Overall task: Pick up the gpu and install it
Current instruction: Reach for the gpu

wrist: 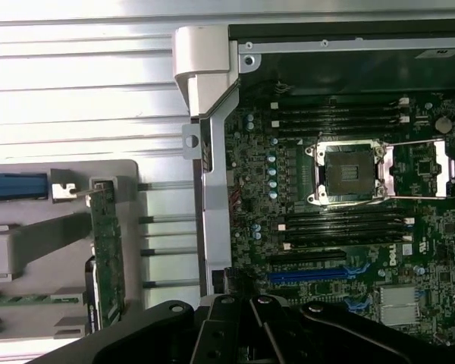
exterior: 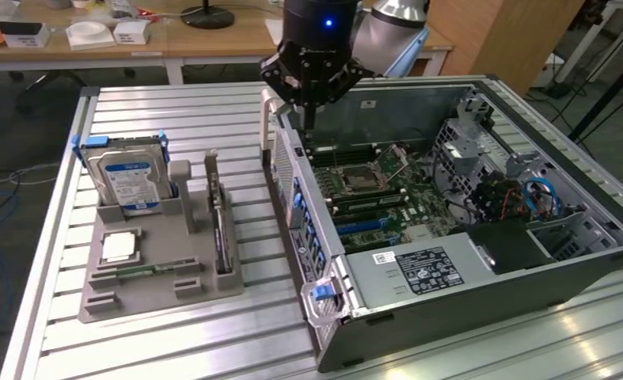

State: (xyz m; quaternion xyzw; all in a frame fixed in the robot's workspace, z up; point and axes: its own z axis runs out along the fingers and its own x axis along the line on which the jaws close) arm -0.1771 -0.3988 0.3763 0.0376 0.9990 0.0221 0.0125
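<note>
The black gripper [exterior: 302, 111], fingers pressed together and holding nothing, hangs over the rear edge of the open dark metal computer case [exterior: 417, 332]. The gpu [exterior: 222, 229] – a thin dark green card – stands upright in the grey plastic holder [exterior: 142, 297] (exterior view: about eight o'clock from the gripper).

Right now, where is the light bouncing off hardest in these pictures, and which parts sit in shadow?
Exterior view: overhead light glares off the slatted metal table beside the computer case, whose near outer wall lies in shadow. Wrist view: the table slats wash out almost white, while the motherboard inside the case looks dim and greenish.
</note>
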